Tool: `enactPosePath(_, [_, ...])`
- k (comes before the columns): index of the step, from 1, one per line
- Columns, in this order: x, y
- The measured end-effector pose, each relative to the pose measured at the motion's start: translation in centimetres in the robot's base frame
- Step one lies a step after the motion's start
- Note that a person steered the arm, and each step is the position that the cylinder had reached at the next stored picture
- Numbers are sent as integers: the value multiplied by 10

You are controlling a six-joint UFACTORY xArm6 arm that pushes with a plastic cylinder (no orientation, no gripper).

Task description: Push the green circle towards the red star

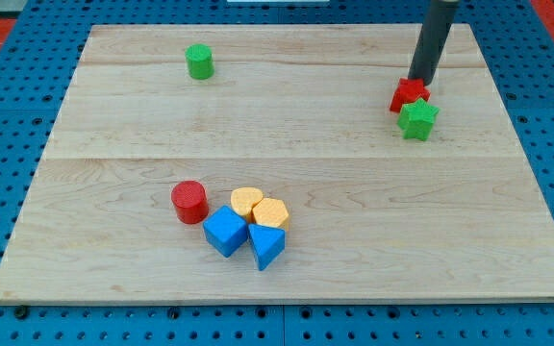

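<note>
The green circle (199, 61) is a short green cylinder near the view's top left of the wooden board (287, 135). The red star (409, 95) lies far to the view's right, touching a green star (418, 119) just below it. My tip (421, 81) comes down from the view's top right and rests at the red star's upper edge, far from the green circle.
A cluster sits at lower centre-left: a red circle (189, 201), a blue cube (225, 231), a blue triangle (266, 245), a yellow heart-like block (246, 201) and a yellow hexagon (271, 213). A blue pegboard (8, 96) surrounds the board.
</note>
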State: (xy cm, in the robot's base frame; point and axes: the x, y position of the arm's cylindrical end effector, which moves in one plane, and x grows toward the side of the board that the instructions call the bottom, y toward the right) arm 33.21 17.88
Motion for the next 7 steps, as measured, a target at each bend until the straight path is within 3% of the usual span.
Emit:
enactPosePath(1, [-4,-40])
enactPosePath(3, [-117,-216])
enactPosePath(4, [-112,-320])
enactPosePath(5, [-67,-305])
enactPosePath(6, [-60,-209])
enactPosePath(7, [-55,-193])
